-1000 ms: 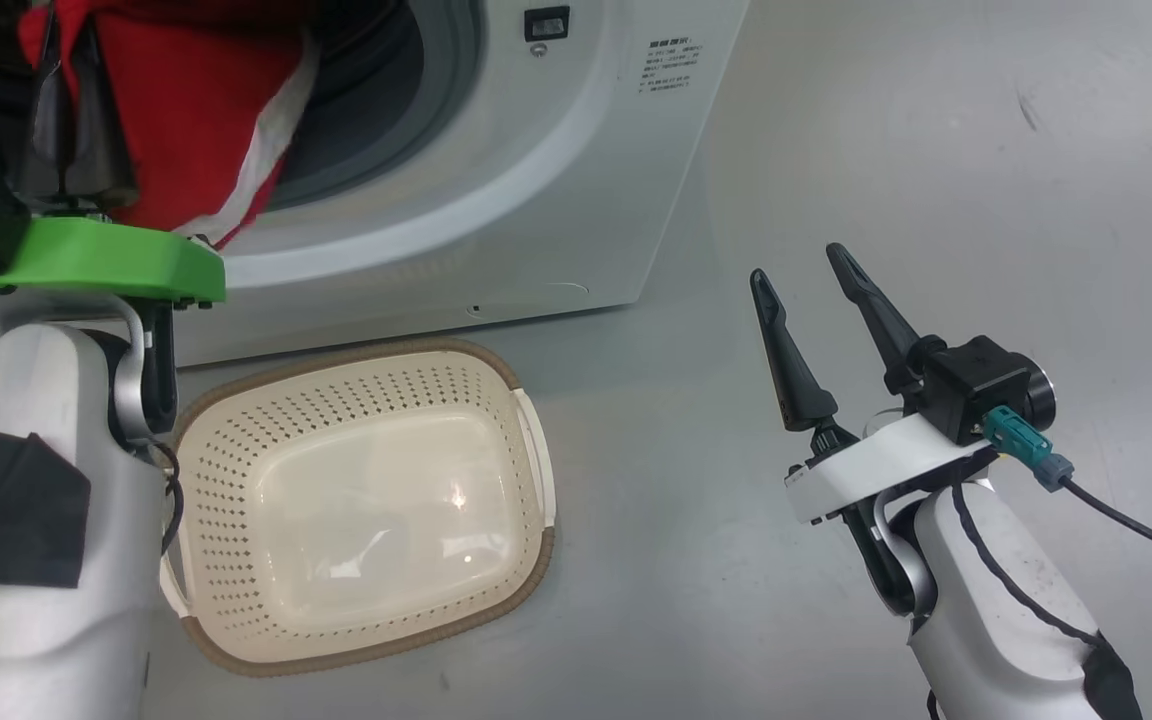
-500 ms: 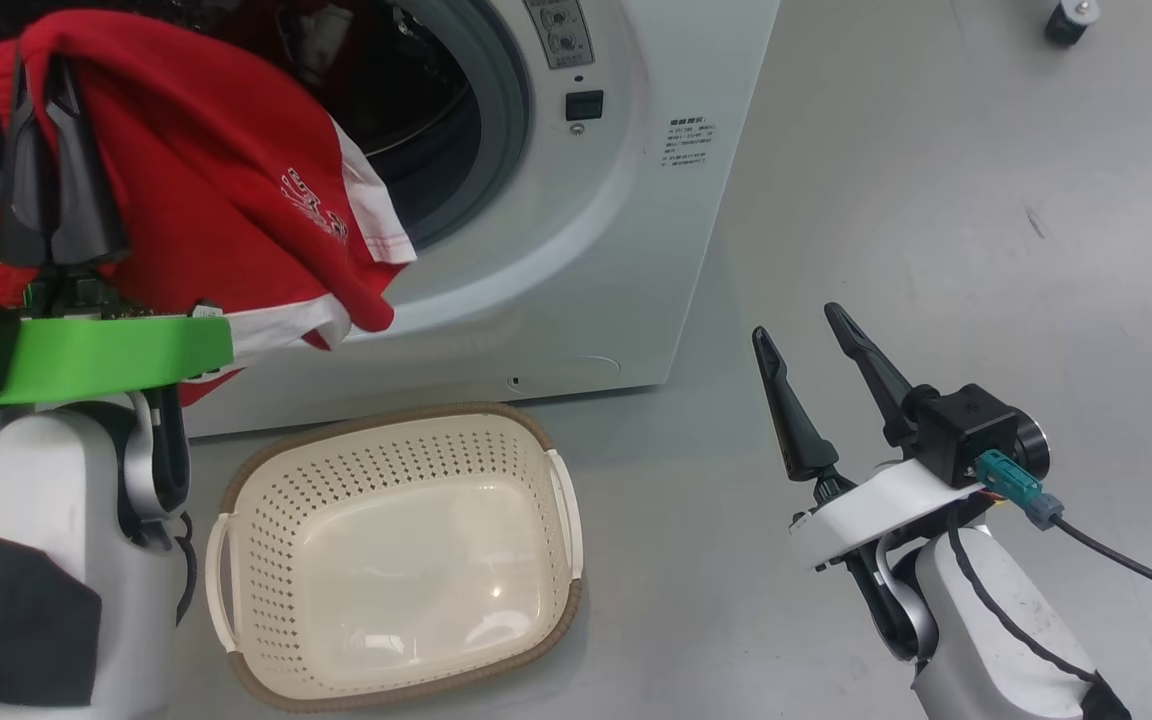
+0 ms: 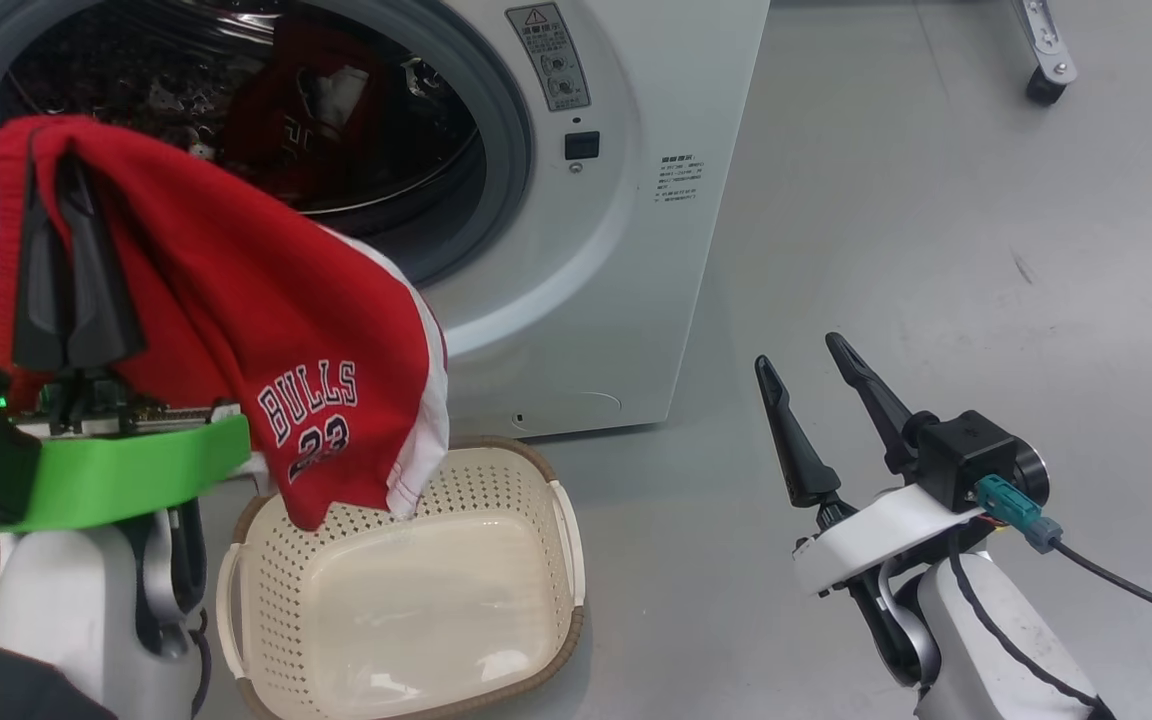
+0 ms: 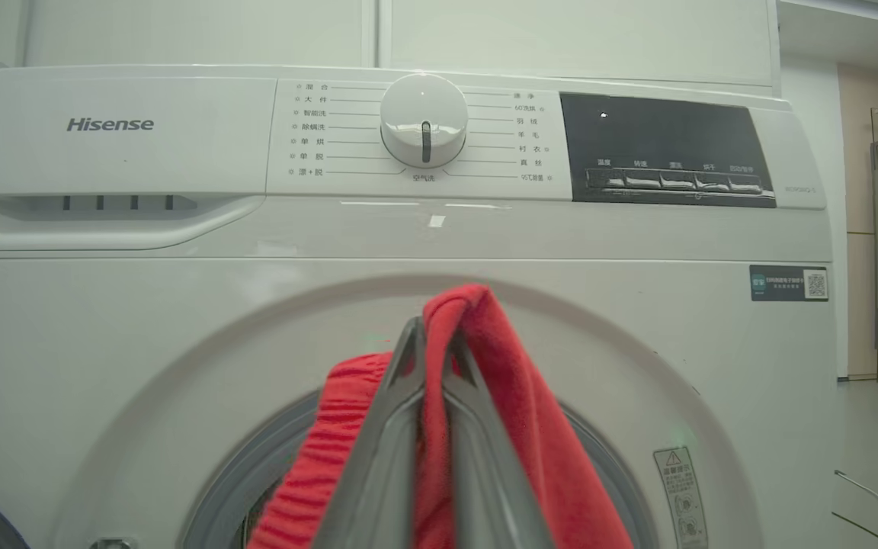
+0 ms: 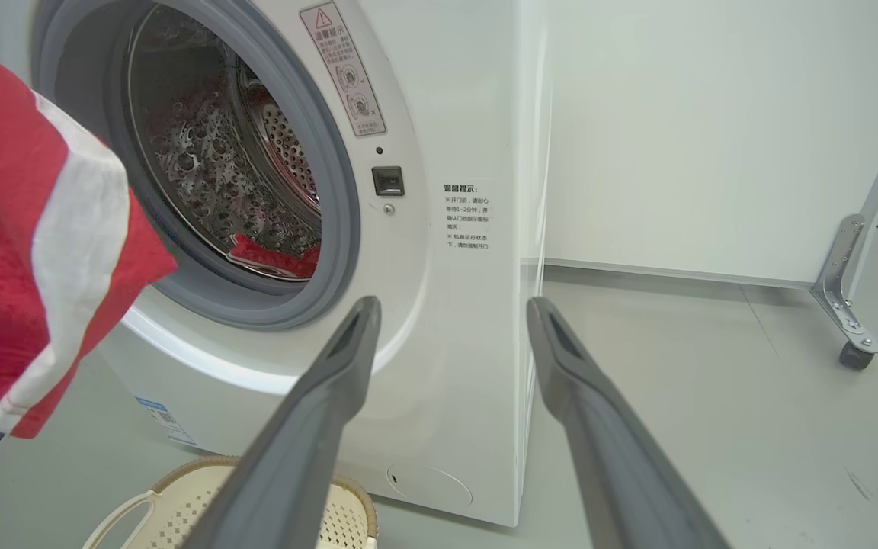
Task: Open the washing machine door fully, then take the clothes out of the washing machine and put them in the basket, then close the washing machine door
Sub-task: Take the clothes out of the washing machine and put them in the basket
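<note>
My left gripper (image 3: 56,170) is shut on a red jersey (image 3: 266,330) with white panels and "BULLS 23" lettering. It holds the jersey up in front of the washing machine (image 3: 636,250), clear of the drum opening. The jersey's lower hem hangs over the rear left rim of the cream basket (image 3: 566,540), which stands on the floor before the machine. More red clothes (image 3: 306,110) lie inside the drum. In the left wrist view the shut gripper (image 4: 431,328) pinches the jersey (image 4: 515,412). My right gripper (image 3: 797,351) stands open and empty to the right of the basket. The washing machine door is open, its edge just in view.
Grey floor stretches to the right of the machine. A metal leg on a caster (image 3: 1041,85) stands at the far right, near a white wall panel (image 5: 675,130). A black cable (image 3: 1116,580) trails from my right wrist.
The camera has tilted up, showing more of the drum. My left gripper has drawn the jersey out of the opening, and it now hangs unfolded over the basket. The right gripper has stayed put.
</note>
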